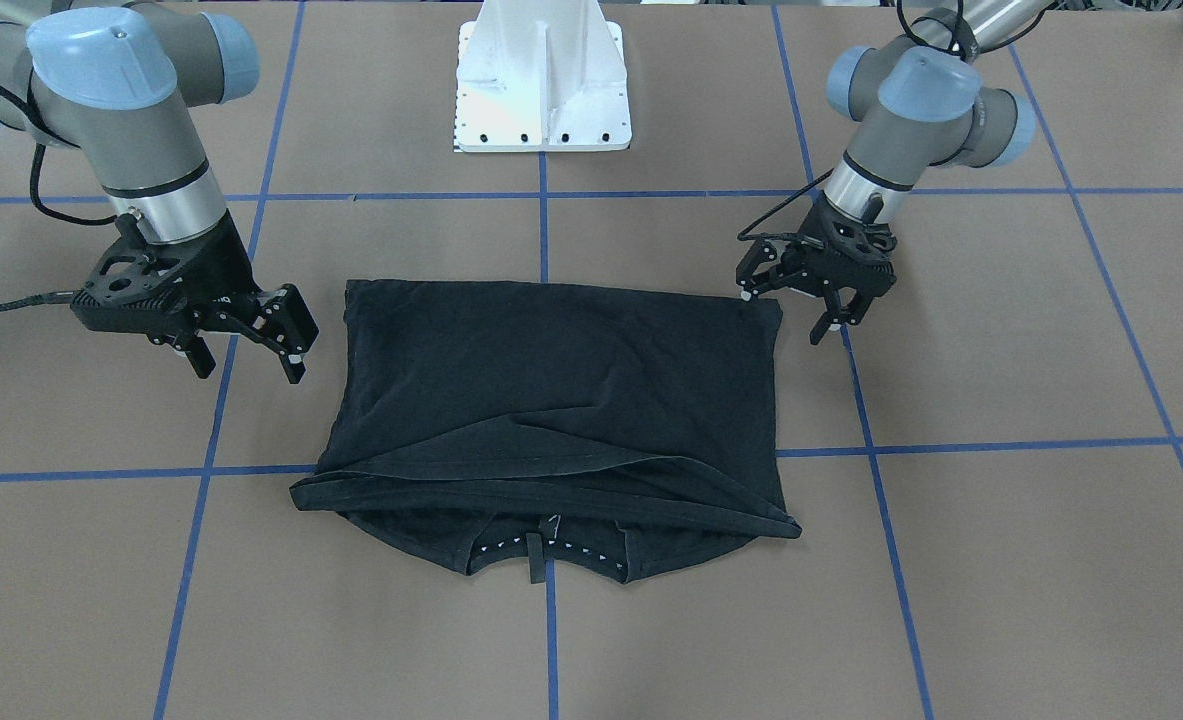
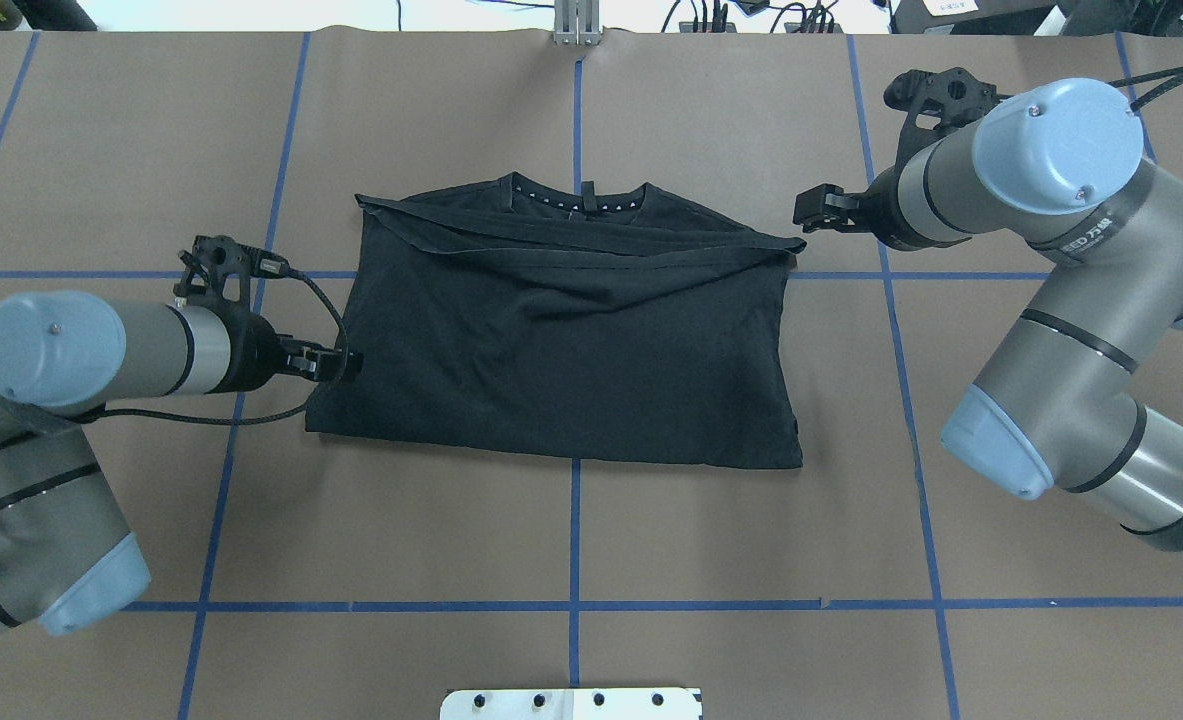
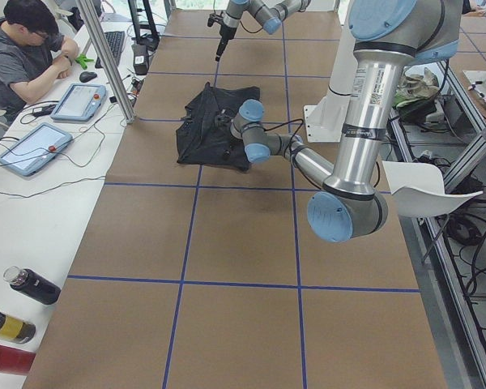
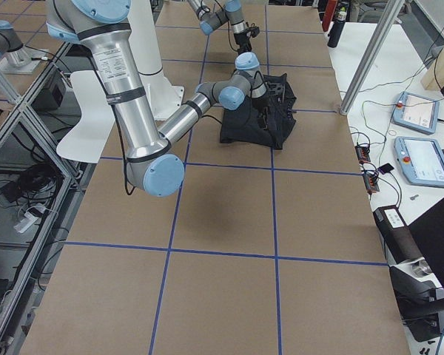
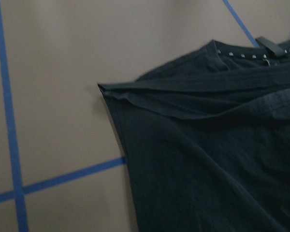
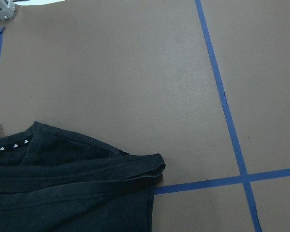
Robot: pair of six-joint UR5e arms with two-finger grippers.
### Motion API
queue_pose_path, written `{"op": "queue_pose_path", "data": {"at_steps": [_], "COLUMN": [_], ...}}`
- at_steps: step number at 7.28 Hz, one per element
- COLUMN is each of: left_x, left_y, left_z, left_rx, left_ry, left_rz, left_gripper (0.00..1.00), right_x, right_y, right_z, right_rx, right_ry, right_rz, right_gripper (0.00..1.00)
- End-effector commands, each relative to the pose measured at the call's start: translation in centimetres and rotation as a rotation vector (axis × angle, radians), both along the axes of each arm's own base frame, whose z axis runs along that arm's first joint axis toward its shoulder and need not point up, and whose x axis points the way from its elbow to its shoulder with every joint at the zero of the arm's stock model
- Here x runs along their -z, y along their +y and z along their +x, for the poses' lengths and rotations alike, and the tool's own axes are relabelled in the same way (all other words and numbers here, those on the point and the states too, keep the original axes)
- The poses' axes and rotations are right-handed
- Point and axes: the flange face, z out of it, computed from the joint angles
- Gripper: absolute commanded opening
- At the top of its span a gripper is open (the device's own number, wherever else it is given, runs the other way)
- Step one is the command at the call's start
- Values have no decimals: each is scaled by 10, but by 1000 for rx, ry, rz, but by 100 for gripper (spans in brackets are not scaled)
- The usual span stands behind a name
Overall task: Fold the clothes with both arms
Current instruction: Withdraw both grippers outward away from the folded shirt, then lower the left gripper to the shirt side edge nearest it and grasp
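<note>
Exterior front-facing, unlike the wrist views, shows released jaws: left pincer [image 1: 783,316] at the T-shirt's [image 1: 551,380] two o'clock, right pincer [image 1: 249,372] at nine.

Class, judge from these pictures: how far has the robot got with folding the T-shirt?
Done: one fold, the T-shirt doubled over with its hem near the collar. In hand: nothing; the left tool and right tool hang open beside it. Left: probably further folds to make it smaller.

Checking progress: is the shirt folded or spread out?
Folded: the shirt lies as a rectangle, its hem doubled over up to the collar, no sleeves showing.
</note>
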Motion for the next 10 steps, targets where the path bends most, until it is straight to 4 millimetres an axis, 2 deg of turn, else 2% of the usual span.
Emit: {"op": "queue_pose_path", "data": {"at_steps": [1,3,4,6,8,10], "left_x": [-24,-40,-43,-39,-33,-31], "left_y": [21,21,20,22,25,30], "left_z": [16,25,27,29,29,32], "left_rx": [-3,-11,-12,-14,-14,-27], "left_ry": [-15,-39,-30,-16,-1,3], "left_rz": [-23,-36,-32,-35,-44,-42], "left_gripper": [100,99,91,62,44,43], "right_x": [0,0,0,0,1,-1], "right_y": [2,4,4,4,4,3], "right_z": [-1,-3,-4,-4,-4,-4], "right_rx": [2,3,5,3,3,3], "right_ry": [-1,-1,1,2,1,5], "right_rz": [2,1,1,2,3,3], "right_gripper": [100,100,100,100,100,100]}}
